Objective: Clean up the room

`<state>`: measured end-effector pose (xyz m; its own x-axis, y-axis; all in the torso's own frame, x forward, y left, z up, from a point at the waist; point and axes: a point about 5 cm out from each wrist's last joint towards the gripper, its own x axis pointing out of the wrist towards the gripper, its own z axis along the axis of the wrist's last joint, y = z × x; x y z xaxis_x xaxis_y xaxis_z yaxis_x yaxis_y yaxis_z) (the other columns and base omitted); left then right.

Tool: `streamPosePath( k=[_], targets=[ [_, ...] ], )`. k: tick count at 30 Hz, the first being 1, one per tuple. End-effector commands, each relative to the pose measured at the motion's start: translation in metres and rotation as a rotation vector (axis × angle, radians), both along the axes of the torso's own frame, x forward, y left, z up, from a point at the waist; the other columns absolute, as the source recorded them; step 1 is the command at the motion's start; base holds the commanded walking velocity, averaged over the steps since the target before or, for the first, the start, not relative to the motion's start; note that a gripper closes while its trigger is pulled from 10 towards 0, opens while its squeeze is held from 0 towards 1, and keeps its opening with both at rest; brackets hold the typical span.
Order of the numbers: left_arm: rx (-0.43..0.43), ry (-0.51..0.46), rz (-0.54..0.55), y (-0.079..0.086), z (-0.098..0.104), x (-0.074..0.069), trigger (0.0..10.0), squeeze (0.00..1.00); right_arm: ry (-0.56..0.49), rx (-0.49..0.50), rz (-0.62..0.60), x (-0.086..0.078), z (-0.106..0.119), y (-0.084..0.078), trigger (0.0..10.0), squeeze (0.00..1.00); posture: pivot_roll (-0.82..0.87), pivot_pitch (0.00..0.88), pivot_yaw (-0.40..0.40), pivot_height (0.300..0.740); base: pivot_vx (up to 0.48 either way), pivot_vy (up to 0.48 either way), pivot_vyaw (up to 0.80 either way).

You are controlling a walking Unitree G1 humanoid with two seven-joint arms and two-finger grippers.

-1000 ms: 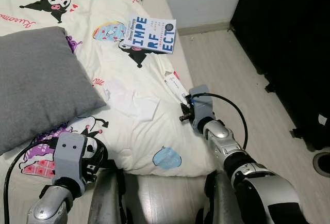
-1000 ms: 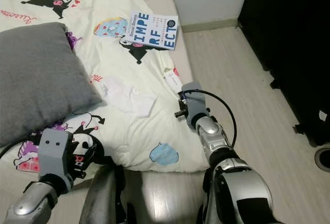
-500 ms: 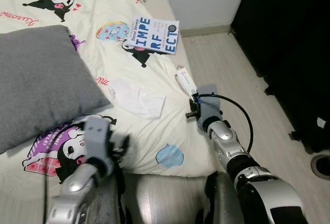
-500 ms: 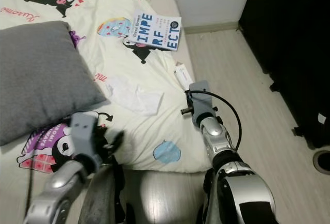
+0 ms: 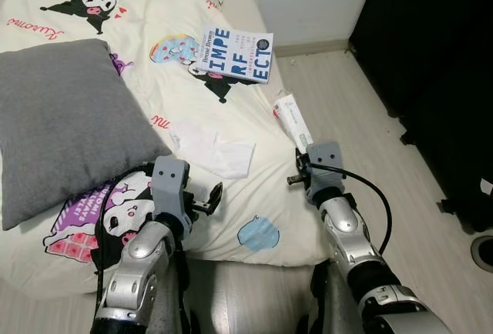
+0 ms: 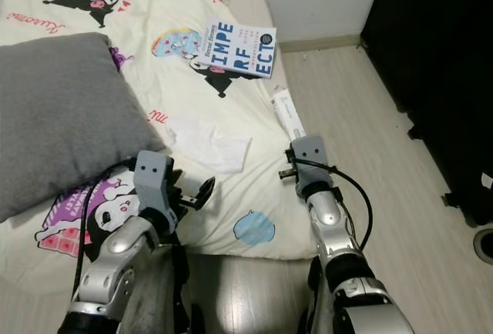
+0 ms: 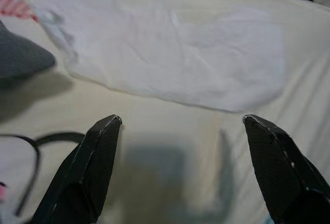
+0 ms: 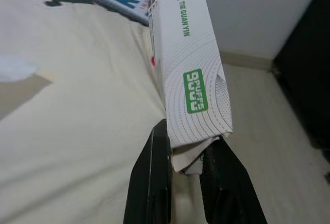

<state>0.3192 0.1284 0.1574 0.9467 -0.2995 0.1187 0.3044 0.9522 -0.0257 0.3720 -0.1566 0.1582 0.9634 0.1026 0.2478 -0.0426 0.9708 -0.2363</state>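
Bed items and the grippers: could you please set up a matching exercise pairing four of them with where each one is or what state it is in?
Things:
1. book
2. white box
3. white cloth
4. grey pillow

Places or states:
A. flat on the blanket, just ahead of the open left gripper
B. clamped in the right gripper
C. far end of the bed, near the wall
D. robot's left side of the bed

Pairs: 1-C, 2-B, 3-A, 4-D

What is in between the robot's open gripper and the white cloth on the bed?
Nothing but bare cream bedsheet lies between the left gripper and the white cloth, as the left wrist view shows.
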Motion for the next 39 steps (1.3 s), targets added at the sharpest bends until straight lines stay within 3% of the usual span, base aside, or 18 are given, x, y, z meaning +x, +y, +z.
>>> streamPosePath(
  k=[1, 2, 3, 4, 5, 6, 10, 11, 12, 13, 18, 19, 20, 30, 39],
  targets=[
    [0.014, 0.025, 0.008, 0.001, -0.009, -0.001, 10.0, 0.98, 0.036, 0.070, -0.141, -0.004, -0.009, -0.027, 10.0, 0.00, 0.06, 0.339, 0.028, 0.530, 0.000, 0.000, 0.00],
    [0.015, 0.023, 0.003, 0.000, -0.009, 0.000, 10.0, 0.64, 0.055, 0.082, -0.147, -0.004, -0.011, -0.028, 10.0, 0.00, 0.06, 0.339, 0.028, 0.530, 0.000, 0.000, 0.00],
    [0.015, 0.023, 0.003, 0.000, -0.009, 0.000, 10.0, 0.64, 0.055, 0.082, -0.147, -0.004, -0.011, -0.028, 10.0, 0.00, 0.06, 0.339, 0.028, 0.530, 0.000, 0.000, 0.00],
    [0.020, 0.022, -0.003, -0.002, -0.009, 0.001, 10.0, 0.00, 0.066, 0.019, -0.135, -0.004, -0.014, -0.027, 10.0, 0.00, 0.06, 0.338, 0.029, 0.530, 0.000, 0.000, 0.00],
    [0.020, 0.022, -0.003, -0.002, -0.009, 0.001, 10.0, 0.00, 0.066, 0.019, -0.135, -0.004, -0.014, -0.027, 10.0, 0.00, 0.06, 0.338, 0.029, 0.530, 0.000, 0.000, 0.00],
    [0.032, 0.023, -0.009, -0.003, -0.010, 0.002, 10.0, 0.00, 0.079, -0.043, -0.141, -0.004, -0.017, -0.027, 10.0, 0.00, 0.06, 0.339, 0.029, 0.530, 0.000, 0.000, 0.00],
    [0.045, 0.028, -0.009, -0.003, -0.012, 0.003, 10.0, 0.00, 0.114, -0.043, -0.145, -0.004, -0.023, -0.030, 10.0, 0.00, 0.06, 0.340, 0.030, 0.530, 0.000, 0.000, 0.00],
    [0.053, 0.024, -0.002, -0.002, -0.014, 0.004, 10.0, 0.00, 0.125, -0.016, -0.148, -0.003, -0.023, -0.031, 10.0, 0.73, 0.07, 0.344, 0.028, 0.530, 0.000, 0.000, 0.00],
    [0.053, 0.024, -0.002, -0.002, -0.014, 0.004, 10.0, 0.00, 0.125, -0.016, -0.148, -0.003, -0.023, -0.031, 10.0, 0.73, 0.07, 0.344, 0.028, 0.530, 0.000, 0.000, 0.00],
    [0.062, 0.023, 0.007, 0.000, -0.015, 0.004, 10.0, 0.00, 0.136, 0.010, -0.137, -0.002, -0.023, -0.031, 10.0, 1.00, 0.07, 0.346, 0.026, 0.530, 0.000, 0.000, 0.00],
    [0.088, 0.010, 0.042, 0.008, -0.017, 0.004, 10.0, 0.00, 0.175, 0.027, -0.059, 0.003, -0.023, -0.016, 10.0, 1.00, 0.09, 0.357, 0.020, 0.530, 0.000, 0.000, 0.00],
    [0.091, 0.010, 0.047, 0.009, -0.017, 0.004, 10.0, 0.00, 0.185, 0.024, -0.038, 0.005, -0.023, -0.013, 10.0, 0.32, 0.10, 0.360, 0.019, 0.530, 0.000, 0.000, 0.00],
    [0.095, 0.009, 0.053, 0.012, -0.017, 0.003, 10.0, 0.00, 0.189, 0.010, -0.022, 0.006, -0.023, -0.009, 10.0, 0.00, 0.11, 0.362, 0.017, 0.530, 0.000, 0.000, 0.00],
    [0.108, 0.008, 0.080, 0.022, -0.022, -0.005, 10.0, 0.00, 0.179, -0.008, 0.039, 0.007, -0.022, 0.009, 10.0, 0.00, 0.12, 0.354, 0.004, 0.530, 0.000, 0.000, 0.00],
    [0.103, 0.002, 0.074, 0.018, -0.021, -0.001, 10.0, 0.00, 0.200, 0.016, 0.024, -0.003, -0.038, 0.006, 10.0, 0.00, 0.10, 0.335, 0.006, 0.530, 0.000, 0.000, 0.00]
  ],
)
